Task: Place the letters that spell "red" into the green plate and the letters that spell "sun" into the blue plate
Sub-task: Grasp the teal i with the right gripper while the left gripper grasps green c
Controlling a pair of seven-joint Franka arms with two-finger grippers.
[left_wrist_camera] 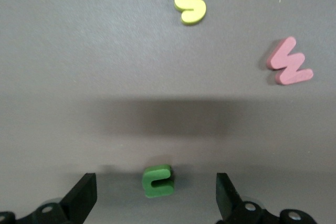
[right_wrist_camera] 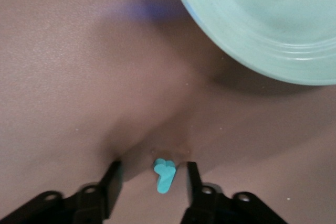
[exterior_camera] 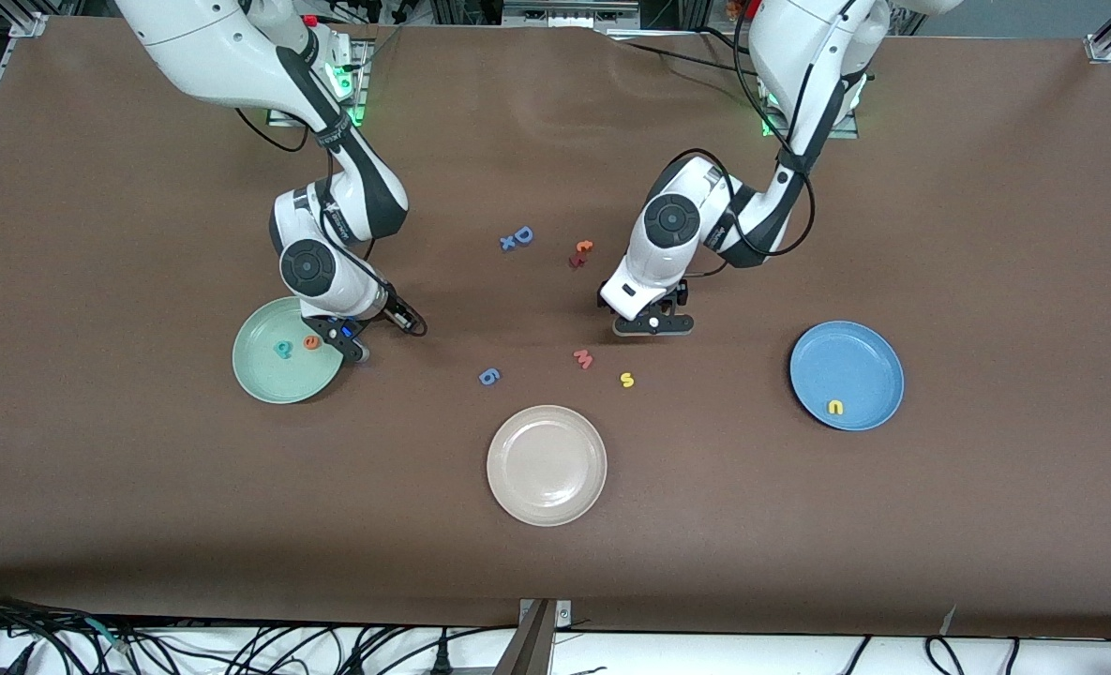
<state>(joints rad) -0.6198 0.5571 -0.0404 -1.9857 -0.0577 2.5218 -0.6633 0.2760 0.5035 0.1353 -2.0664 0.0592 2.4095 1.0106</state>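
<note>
Right gripper (right_wrist_camera: 152, 187): low on the table just beside the green plate (exterior_camera: 255, 380), jaws partly drawn in around the teal "r" (right_wrist_camera: 164, 174), neither finger clearly touching it.
Teal "r" axis: stem runs along the fingers, so the jaws likely pinch across its narrow width.
Left gripper (left_wrist_camera: 156, 198): jaws wide, straddling the green "n" (left_wrist_camera: 158, 180).
Yellow "s" (left_wrist_camera: 190, 4): ahead of the left gripper, near the pink "w" (left_wrist_camera: 290, 62).
Green plate: holds teal "d" (exterior_camera: 283, 350), orange "e" (exterior_camera: 311, 343).
Blue plate (exterior_camera: 869, 361): holds yellow "u" (exterior_camera: 834, 407).
</note>
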